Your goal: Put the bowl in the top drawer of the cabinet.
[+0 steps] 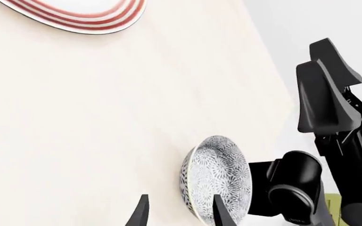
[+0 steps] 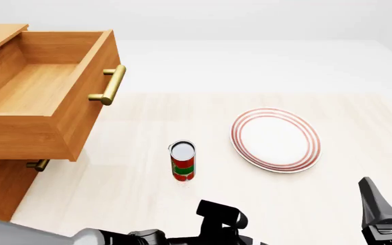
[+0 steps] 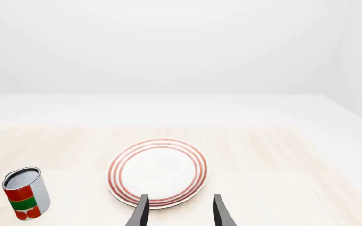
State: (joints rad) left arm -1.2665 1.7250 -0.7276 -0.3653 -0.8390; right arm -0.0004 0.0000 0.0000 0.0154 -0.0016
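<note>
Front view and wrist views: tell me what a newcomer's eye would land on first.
The big wooden cabinet at the far left, its top drawer pulled wide open and bare inside. Next, the red-ringed plate lying flat right of centre, with a small can standing to its left. The patterned bowl shows only in the left wrist view, just ahead of the open left gripper.
</note>
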